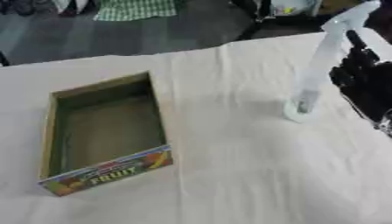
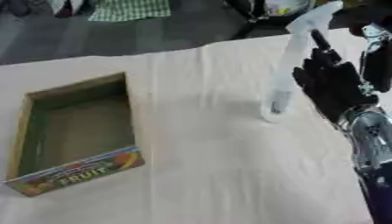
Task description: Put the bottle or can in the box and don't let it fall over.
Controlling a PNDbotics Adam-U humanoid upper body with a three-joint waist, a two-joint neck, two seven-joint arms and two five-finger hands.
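Note:
A tall clear plastic bottle (image 1: pixel 320 65) with a pale cap stands upright on the white cloth at the right. My right hand (image 2: pixel 330 83) is just to its right, black fingers bent but for one sticking up, beside the bottle and not curled round it. An open cardboard box (image 1: pixel 107 131) with a colourful fruit label on its near wall lies at the left, nothing inside it. My left hand shows in neither view.
The table (image 1: pixel 229 175) is covered with a wrinkled white cloth; its far edge runs across the top. Beyond it are a dark floor, a green checked cloth (image 1: pixel 134 8) and dark objects at the top right.

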